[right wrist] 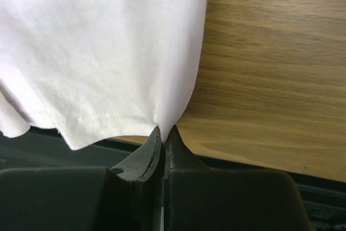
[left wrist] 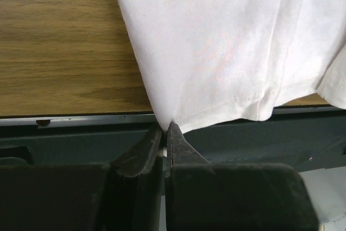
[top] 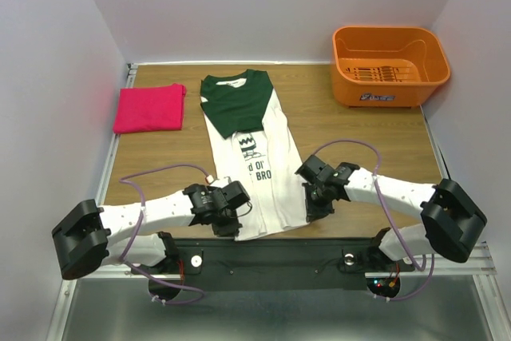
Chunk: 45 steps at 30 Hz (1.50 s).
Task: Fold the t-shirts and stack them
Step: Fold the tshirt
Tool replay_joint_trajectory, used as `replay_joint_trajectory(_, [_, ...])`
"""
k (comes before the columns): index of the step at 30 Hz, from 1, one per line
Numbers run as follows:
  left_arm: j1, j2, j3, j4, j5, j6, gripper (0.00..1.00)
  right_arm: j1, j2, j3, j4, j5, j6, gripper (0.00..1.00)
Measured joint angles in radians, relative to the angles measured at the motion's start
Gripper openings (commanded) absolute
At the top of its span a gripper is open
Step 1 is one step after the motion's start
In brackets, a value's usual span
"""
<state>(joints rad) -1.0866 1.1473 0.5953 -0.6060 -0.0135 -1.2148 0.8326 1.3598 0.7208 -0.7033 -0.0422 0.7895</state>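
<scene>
Tightly, left and right fingers [left wrist: 183,154] [right wrist: 139,160] pinch tee's [top: 275,197] hem.

Top external: fixed high behind the near edge, looking down on the whole table [top: 359,149], near edge at bottom. Left wrist: very close, looking past the left gripper [left wrist: 166,128] onto the near edge. Right wrist: likewise, past the right gripper [right wrist: 164,129]. All three share the white t-shirt [top: 275,197] hem there.
</scene>
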Motion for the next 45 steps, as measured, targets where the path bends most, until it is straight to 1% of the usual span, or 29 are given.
replay_joint_trajectory(4, [0.023, -0.031, 0.031, -0.048, -0.031, 0.002, 0.00, 0.000, -0.004, 0.079, -0.050, 0.034, -0.012, 0.01])
replay_joint_trajectory(8, [0.078, -0.037, 0.084, -0.066, -0.069, 0.025, 0.00, -0.005, 0.024, 0.223, -0.066, 0.085, -0.043, 0.01])
replay_joint_trajectory(11, [0.161, -0.048, 0.115, -0.066, -0.090, 0.061, 0.00, -0.030, 0.063, 0.310, -0.069, 0.102, -0.079, 0.01])
replay_joint_trajectory(15, [0.322, -0.035, 0.191, -0.065, -0.125, 0.160, 0.00, -0.092, 0.158, 0.440, -0.075, 0.116, -0.137, 0.00])
replay_joint_trajectory(18, [0.414, 0.010, 0.275, -0.054, -0.146, 0.241, 0.00, -0.135, 0.232, 0.535, -0.074, 0.123, -0.181, 0.01])
replay_joint_trajectory(21, [0.507, 0.082, 0.351, -0.009, -0.167, 0.330, 0.00, -0.173, 0.319, 0.650, -0.075, 0.129, -0.225, 0.01])
replay_joint_trajectory(27, [0.637, 0.205, 0.412, 0.050, -0.175, 0.459, 0.00, -0.223, 0.449, 0.814, -0.074, 0.129, -0.291, 0.01])
replay_joint_trajectory(34, [0.710, 0.317, 0.469, 0.138, -0.169, 0.558, 0.00, -0.270, 0.577, 0.948, -0.073, 0.115, -0.348, 0.01])
replay_joint_trajectory(45, [0.758, 0.455, 0.488, 0.261, -0.138, 0.629, 0.00, -0.301, 0.707, 1.056, -0.073, 0.111, -0.402, 0.01])
